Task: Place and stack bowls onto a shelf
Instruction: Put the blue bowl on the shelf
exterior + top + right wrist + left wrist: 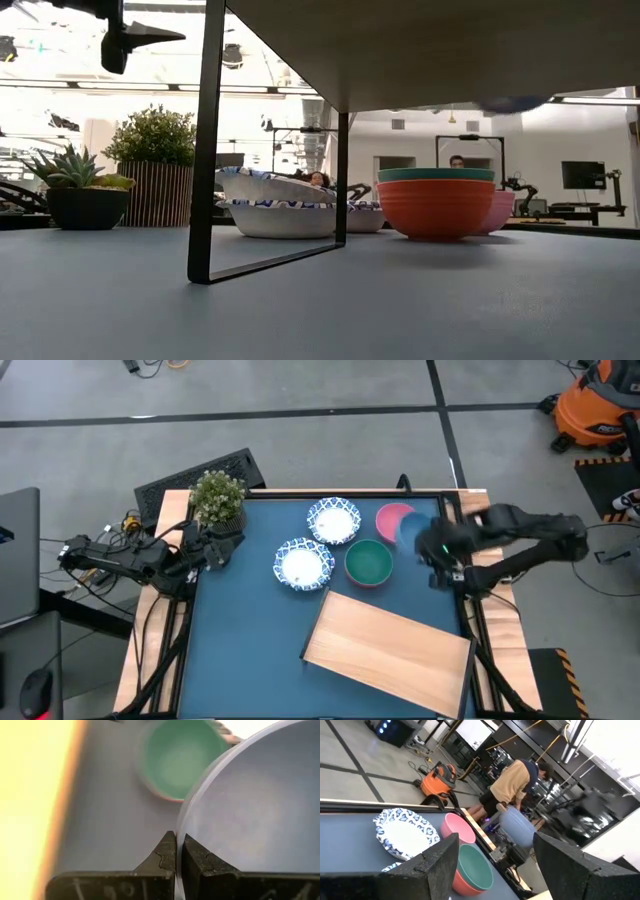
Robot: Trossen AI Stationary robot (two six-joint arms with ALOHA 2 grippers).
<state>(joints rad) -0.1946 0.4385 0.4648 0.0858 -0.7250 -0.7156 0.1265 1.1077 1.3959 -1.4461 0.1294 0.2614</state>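
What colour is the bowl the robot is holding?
Pale blue. The right gripper pinches the bowl by its rim, best seen in the right wrist view.

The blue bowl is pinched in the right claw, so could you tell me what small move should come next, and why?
Probably carry the blue bowl toward the shelf: the right claw grips its rim, and the board is bare.
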